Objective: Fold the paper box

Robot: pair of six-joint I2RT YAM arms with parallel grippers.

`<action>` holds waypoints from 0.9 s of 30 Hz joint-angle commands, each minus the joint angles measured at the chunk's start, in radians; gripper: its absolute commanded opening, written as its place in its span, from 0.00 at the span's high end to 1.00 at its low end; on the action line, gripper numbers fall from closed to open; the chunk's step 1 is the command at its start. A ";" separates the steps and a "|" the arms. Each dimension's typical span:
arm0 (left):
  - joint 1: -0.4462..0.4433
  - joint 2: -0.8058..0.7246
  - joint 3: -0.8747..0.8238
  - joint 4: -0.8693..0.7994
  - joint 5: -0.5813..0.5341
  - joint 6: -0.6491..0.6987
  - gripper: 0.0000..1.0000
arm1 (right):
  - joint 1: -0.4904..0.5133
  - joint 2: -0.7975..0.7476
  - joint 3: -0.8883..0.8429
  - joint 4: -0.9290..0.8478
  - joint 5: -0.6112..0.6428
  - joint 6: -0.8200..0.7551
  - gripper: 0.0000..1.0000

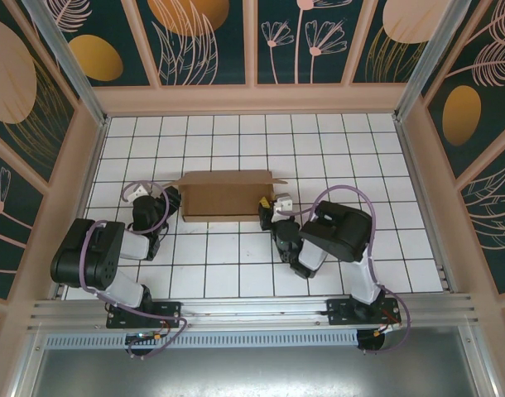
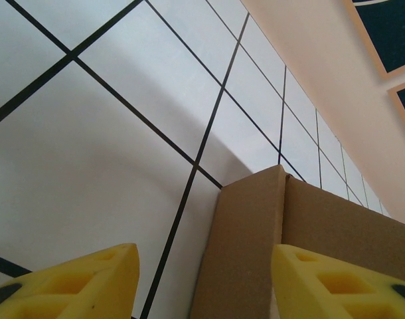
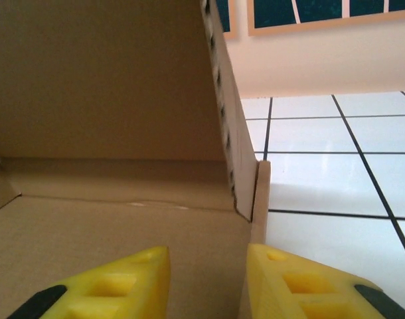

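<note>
The paper box [image 1: 223, 194] is plain brown cardboard, lying partly folded in the middle of the tiled table, its long side across the top view. My left gripper [image 1: 164, 201] is at its left end. In the left wrist view this gripper [image 2: 202, 286] is open, and an upright end panel of the box [image 2: 245, 246] stands between the yellow fingertips [image 2: 89, 286], close to the right one. My right gripper [image 1: 267, 207] is at the box's right end. It is open [image 3: 208, 286] and straddles a thin side wall [image 3: 261, 199], one finger over the box's floor [image 3: 89, 232].
The white tiled table [image 1: 343, 149] has free room behind and in front of the box. Pinkish enclosure walls [image 1: 252, 99] surround it on three sides. An aluminium rail [image 1: 252, 310] carrying both arm bases runs along the near edge.
</note>
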 commanded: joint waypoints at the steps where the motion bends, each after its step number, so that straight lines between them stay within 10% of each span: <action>1: -0.005 -0.020 0.002 -0.020 -0.027 0.024 0.45 | -0.025 -0.059 -0.020 0.101 -0.092 -0.035 0.62; 18: -0.004 -0.077 0.008 -0.081 -0.101 0.023 0.47 | -0.048 -0.359 -0.280 0.089 -0.243 -0.029 0.59; 27: -0.004 -0.095 0.026 -0.134 -0.120 0.015 0.49 | -0.027 -0.813 -0.330 -0.166 0.242 -0.071 0.69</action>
